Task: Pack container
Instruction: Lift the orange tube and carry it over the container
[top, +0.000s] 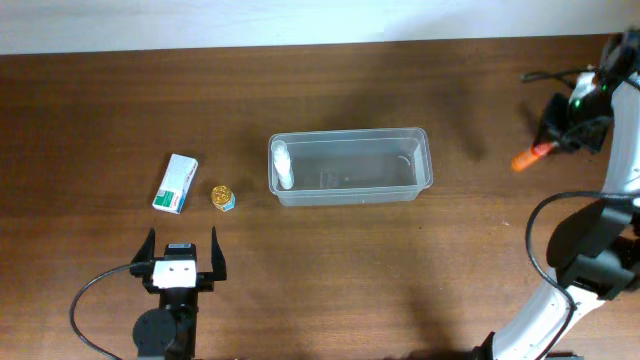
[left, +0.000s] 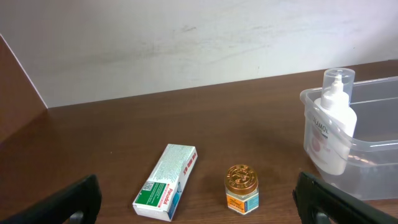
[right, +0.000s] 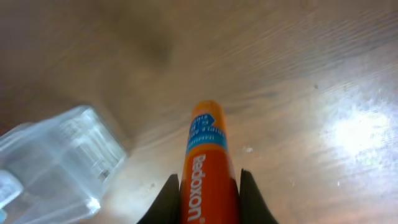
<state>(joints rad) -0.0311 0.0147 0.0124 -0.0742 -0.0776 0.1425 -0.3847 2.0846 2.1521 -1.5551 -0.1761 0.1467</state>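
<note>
Brown wooden table (top: 400, 270), clear container (top: 350, 134) mid-table, one white bottle (top: 282, 165) inside. Right gripper (right: 208, 186), far right, is clamped on an orange tube (right: 205, 155). Judged next: carry it left over the container. Left gripper (top: 182, 245) hangs with fingers apart near a box (top: 176, 183) and jar (top: 222, 197).

**Left gripper spread, right gripper clamped**

The left gripper (top: 182, 242) is held raised and pointed forward, its fingers (left: 74, 199) spread wide. The right gripper (top: 552, 142), apparently raised, is closed on an orange Redoxon tube (right: 208, 168), its arm (top: 560, 290) folded at far right.
</note>
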